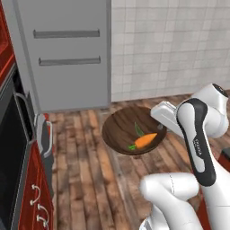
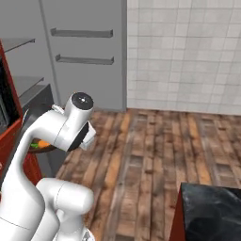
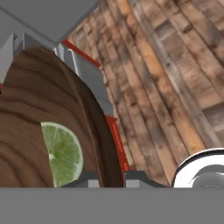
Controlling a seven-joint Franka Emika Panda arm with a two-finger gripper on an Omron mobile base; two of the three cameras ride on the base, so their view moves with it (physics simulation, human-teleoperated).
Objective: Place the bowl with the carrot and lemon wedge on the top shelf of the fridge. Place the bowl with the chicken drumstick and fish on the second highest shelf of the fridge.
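Gripper point(image 3: 108, 177) clamped on wooden bowl point(image 1: 121, 130) rim, carrot point(image 1: 145, 140) and lemon wedge point(image 3: 63, 153) inside.

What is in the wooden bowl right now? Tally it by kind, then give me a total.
Carrot: 1
Lemon wedge: 1
Total: 2 items inside the wooden bowl, which the end effector grips by its rim above the plank floor.
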